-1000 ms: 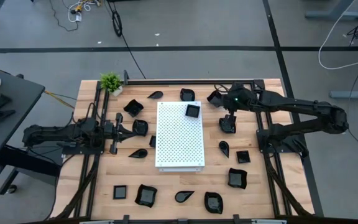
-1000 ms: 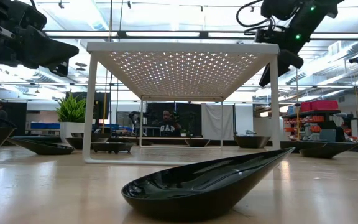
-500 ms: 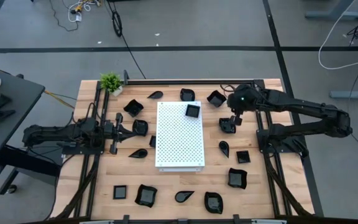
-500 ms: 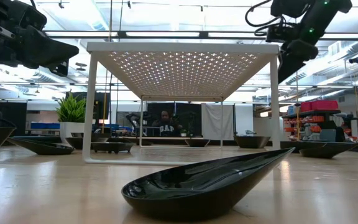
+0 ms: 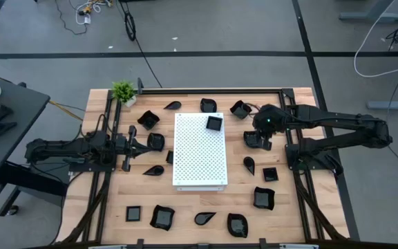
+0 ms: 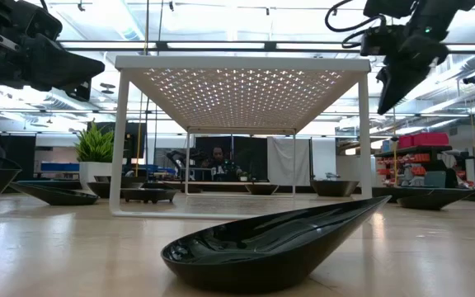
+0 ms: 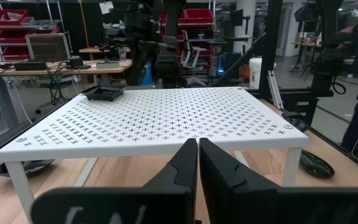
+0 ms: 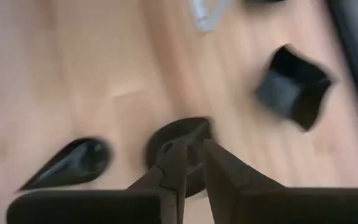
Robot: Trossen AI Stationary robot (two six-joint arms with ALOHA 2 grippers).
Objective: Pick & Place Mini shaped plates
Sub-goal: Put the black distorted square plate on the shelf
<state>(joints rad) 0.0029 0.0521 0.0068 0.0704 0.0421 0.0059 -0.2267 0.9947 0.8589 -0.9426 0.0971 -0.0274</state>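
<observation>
Many small black plates (image 5: 162, 217) lie scattered over the wooden table (image 5: 102, 207), around a white perforated board (image 5: 200, 155) standing on legs in the middle. One square plate (image 5: 214, 123) sits on top of the board, near its far right corner (the same plate shows at the far corner of the board in the left wrist view). The right gripper (image 8: 189, 163) hangs over the table just right of the board, above a dark plate (image 8: 179, 149); its fingers stand only a little apart with nothing between them. A teardrop plate (image 8: 67, 163) and a wavy-edged plate (image 8: 293, 86) lie near that one. The left gripper (image 7: 197, 160) waits at the board's left side, fingers pressed together and empty. A small green plant (image 5: 124, 91) stands at the far left corner.
</observation>
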